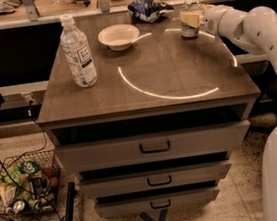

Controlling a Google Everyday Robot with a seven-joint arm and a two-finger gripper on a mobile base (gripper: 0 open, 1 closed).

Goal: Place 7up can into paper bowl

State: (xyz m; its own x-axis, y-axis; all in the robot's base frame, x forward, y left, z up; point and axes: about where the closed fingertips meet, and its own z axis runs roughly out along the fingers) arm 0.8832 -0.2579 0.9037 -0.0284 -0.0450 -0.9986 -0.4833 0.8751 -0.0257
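Note:
The 7up can (188, 29) stands at the far right of the table top, green and white, its upper part covered by my gripper. My gripper (190, 18) comes in from the right on the white arm (248, 23) and is shut around the can's upper half. The can's base is at or just above the table surface. The paper bowl (119, 36), shallow and cream-white, sits empty at the back middle of the table, well to the left of the can.
A clear water bottle (78, 52) with a white cap stands at the left. A blue and white snack bag (147, 6) lies at the back behind the bowl. The table (151, 88) has drawers below. A wire basket (24, 187) of items sits on the floor at the left.

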